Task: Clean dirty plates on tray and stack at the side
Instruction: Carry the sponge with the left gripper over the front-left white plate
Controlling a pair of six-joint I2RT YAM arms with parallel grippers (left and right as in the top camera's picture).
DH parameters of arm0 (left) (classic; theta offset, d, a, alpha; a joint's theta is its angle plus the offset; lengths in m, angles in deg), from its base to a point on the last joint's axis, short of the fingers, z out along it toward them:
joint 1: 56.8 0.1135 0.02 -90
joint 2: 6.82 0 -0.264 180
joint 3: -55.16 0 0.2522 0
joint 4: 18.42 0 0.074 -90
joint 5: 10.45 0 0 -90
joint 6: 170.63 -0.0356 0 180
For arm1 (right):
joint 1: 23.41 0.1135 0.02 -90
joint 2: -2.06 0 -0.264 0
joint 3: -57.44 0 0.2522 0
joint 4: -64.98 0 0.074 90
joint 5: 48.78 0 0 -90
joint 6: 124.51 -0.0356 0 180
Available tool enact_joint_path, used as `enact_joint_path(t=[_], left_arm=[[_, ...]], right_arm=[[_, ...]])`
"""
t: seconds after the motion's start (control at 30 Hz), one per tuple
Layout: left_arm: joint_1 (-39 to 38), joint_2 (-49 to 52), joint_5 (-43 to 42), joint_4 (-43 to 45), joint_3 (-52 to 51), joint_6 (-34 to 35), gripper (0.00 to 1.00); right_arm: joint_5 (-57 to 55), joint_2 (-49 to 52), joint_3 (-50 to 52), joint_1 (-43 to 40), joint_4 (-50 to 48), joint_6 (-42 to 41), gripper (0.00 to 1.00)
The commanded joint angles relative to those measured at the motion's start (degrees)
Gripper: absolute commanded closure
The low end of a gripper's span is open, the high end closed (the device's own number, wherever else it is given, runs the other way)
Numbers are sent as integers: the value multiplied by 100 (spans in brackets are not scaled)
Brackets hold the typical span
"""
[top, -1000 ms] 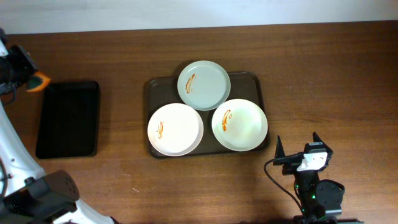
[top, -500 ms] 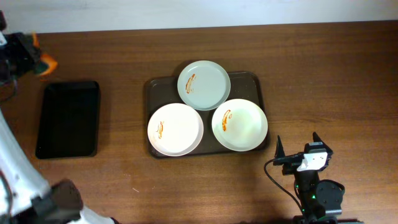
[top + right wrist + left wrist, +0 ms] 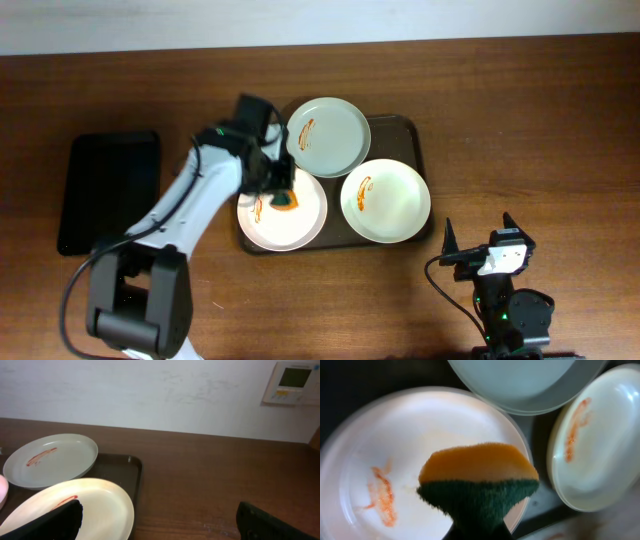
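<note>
Three white plates lie on the dark brown tray (image 3: 410,135). The back plate (image 3: 328,136), the front right plate (image 3: 386,200) and the front left plate (image 3: 305,225) each bear an orange-red smear. My left gripper (image 3: 280,190) is shut on an orange and green sponge (image 3: 285,200) and holds it over the front left plate. In the left wrist view the sponge (image 3: 479,480) hangs over that plate (image 3: 385,460), next to its smear (image 3: 381,495). My right gripper (image 3: 478,245) is open and empty, over the table in front of the tray's right corner.
A smaller black tray (image 3: 110,190) lies at the left of the table. Brown tabletop (image 3: 540,120) stretches to the right of the tray. A white wall (image 3: 150,390) with a control panel (image 3: 295,382) stands behind the table.
My left arm has swung from the far left, beyond the black tray, to the brown tray and now holds the sponge over the front left plate. The right arm has not moved.
</note>
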Motion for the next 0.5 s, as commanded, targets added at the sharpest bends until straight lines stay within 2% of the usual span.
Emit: enact_joint_path(t=[0.0, 0.07, 0.13, 0.17, 0.2, 0.23, 0.33, 0.47], left_arm=[[-289, -48, 164, 905, -931, 297, 100], [-400, -48, 186, 1360, -1287, 417, 98], [-420, -48, 629, 1480, -1412, 415, 94], [-420, -48, 907, 1469, -1412, 415, 85], [-420, -48, 1012, 1471, -1412, 413, 61], [-420, -48, 1040, 1471, -1412, 413, 53], [-407, -175, 885, 988, -964, 413, 47], [-409, -951, 885, 20, 7, 415, 43]], right_arm=[[-50, -39, 42, -42, 22, 33, 2], [-50, -39, 42, -42, 22, 33, 2], [-50, -39, 42, -42, 22, 33, 2], [-50, -39, 42, -42, 22, 33, 2], [-50, -39, 42, -42, 22, 33, 2], [-50, -39, 42, -42, 22, 33, 2], [-50, -39, 42, -42, 22, 33, 2], [-50, -39, 42, -42, 22, 33, 2]])
